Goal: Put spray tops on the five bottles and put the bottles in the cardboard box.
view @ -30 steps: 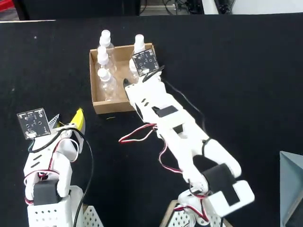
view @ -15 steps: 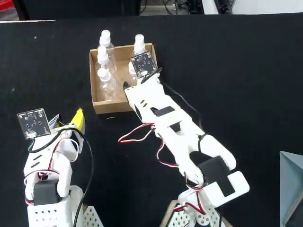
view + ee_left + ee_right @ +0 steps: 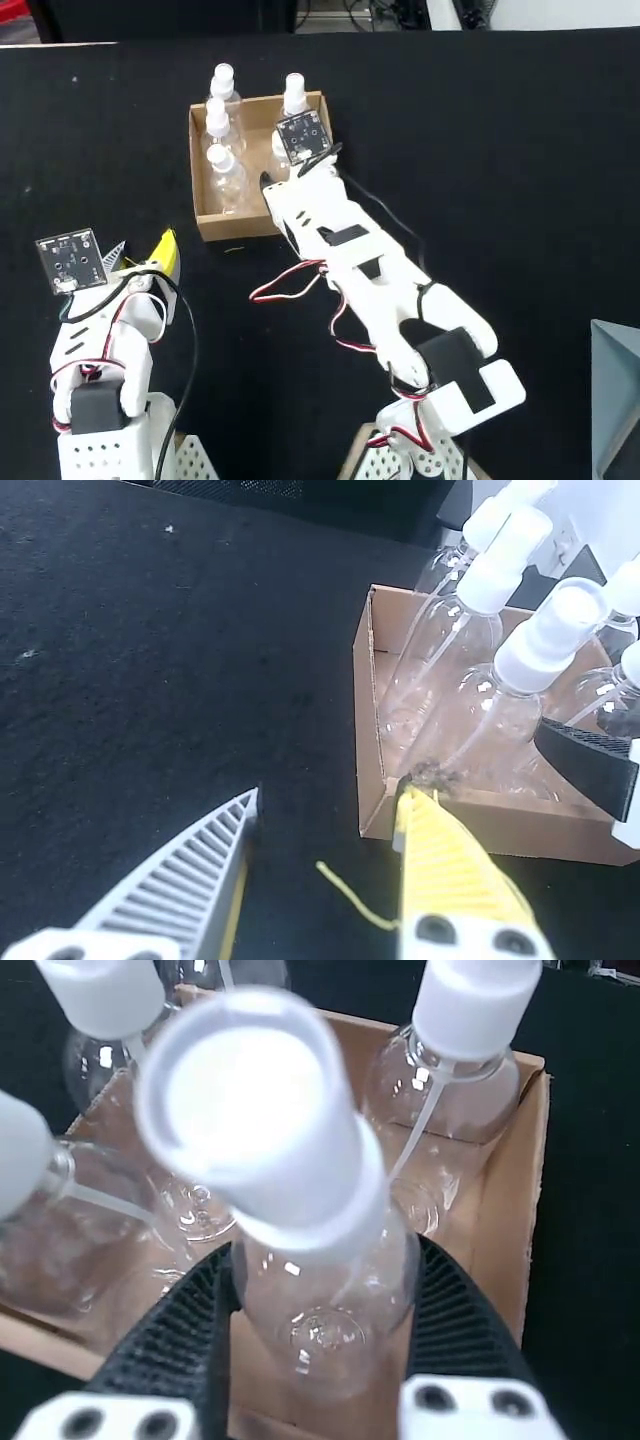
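Observation:
The cardboard box (image 3: 200, 170) sits at the table's far middle, with several clear bottles with white spray tops upright in it, such as one (image 3: 217, 116) on its left side. My right gripper (image 3: 325, 1270) is down inside the box (image 3: 520, 1190), shut on another such bottle (image 3: 250, 1110), one black finger (image 3: 170, 1350) on each side of its body. In the high view that gripper (image 3: 278, 172) lies mostly under its wrist board. My left gripper (image 3: 143, 243) stands open and empty short of the box's near left corner; its own view shows the gripper (image 3: 330, 798) facing the box wall (image 3: 367, 730).
A loose yellow thread (image 3: 350, 895) lies on the black table beside the box. A grey object (image 3: 615, 390) stands at the near right edge. Bare black table spreads to the left and right of the box.
The right arm has shifted slightly, its elbow drawing toward the far left and the wrist settling a little over the box. The left arm has not moved.

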Robot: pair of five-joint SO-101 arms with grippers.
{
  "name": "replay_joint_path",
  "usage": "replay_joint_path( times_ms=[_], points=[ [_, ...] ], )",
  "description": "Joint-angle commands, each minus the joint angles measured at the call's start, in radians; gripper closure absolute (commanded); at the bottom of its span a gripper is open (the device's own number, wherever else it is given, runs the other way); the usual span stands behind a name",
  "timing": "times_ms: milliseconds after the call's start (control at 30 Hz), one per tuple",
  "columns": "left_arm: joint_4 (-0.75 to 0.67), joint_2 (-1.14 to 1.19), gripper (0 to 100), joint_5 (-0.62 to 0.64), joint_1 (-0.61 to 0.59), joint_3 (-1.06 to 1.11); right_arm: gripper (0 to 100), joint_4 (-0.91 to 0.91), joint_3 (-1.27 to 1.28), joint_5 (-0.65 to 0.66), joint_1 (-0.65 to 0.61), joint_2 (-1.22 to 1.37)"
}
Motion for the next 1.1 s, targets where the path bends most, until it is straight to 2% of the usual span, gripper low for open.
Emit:
replay_joint_path(
  times_ms=[0, 333, 533, 1067],
  points=[
    [-0.014, -0.011, 80, 0.006, -0.01, -0.013, 84.5, -0.014, -0.062, -0.011, 0.052, 0.001],
    [-0.014, -0.011, 80, 0.005, -0.01, -0.013, 83.9, -0.011, -0.062, -0.011, 0.054, -0.001],
    [-0.014, -0.011, 80, 0.005, -0.01, -0.013, 74.2, -0.008, -0.047, -0.011, 0.054, 0.001],
    [-0.014, -0.011, 80, 0.003, -0.01, -0.013, 73.9, -0.008, -0.045, -0.006, 0.048, -0.007]
  ],
)
